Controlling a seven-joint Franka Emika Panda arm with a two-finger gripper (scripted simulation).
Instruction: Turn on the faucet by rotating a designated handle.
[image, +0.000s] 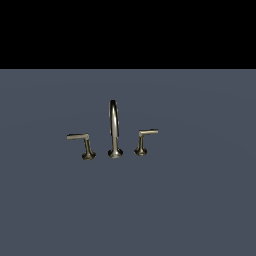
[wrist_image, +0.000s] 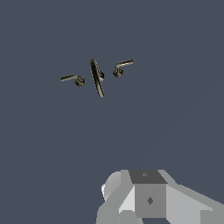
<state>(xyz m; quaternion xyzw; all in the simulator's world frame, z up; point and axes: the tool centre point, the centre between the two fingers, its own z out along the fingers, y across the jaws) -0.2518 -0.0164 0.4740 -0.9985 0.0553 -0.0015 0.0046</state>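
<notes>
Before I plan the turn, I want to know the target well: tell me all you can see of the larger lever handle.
The handle looks like dull brass-grey metal. It has a long thin bar on top, a thin slanted stem below, and a flared round base resting on the flat grey-blue surface. The bar lies roughly level and points toward the exterior view's left, away from the arched spout. It stands apart on the spout's left in that view. Nothing else touches it; the gripper is not seen near it.

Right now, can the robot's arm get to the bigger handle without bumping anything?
Probably yes. The handle stands apart from the spout on the exterior view's left, and the wrist view shows only bare floor before it. The gripper's fingers show at the bottom of the wrist view, far below the handles.
</notes>
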